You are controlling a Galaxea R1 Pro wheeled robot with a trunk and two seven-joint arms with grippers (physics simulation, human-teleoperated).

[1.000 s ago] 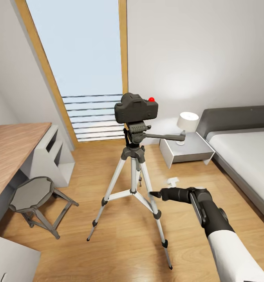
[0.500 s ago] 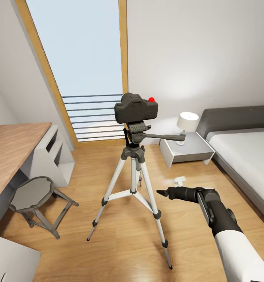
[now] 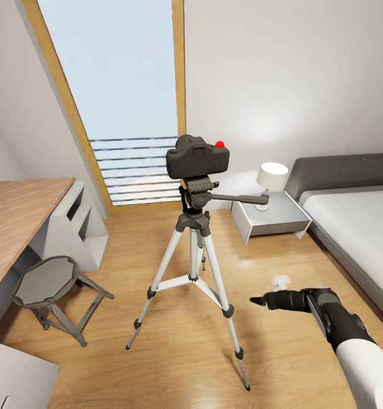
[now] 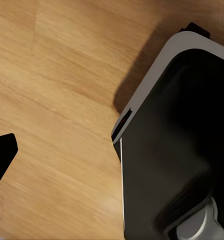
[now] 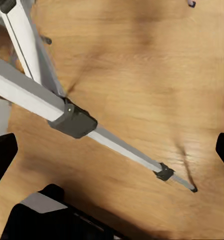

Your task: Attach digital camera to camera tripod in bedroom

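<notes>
The digital camera (image 3: 198,157) sits atop the camera tripod (image 3: 194,244). The right arm reaches low and level beside the tripod's near leg, its right gripper (image 3: 258,300) pointing toward that leg, fingers spread, holding nothing.

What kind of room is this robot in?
It looks like a bedroom. There's a bed with a grey headboard, a nightstand holding a little lamp, and a wooden desk with a stool.
</notes>
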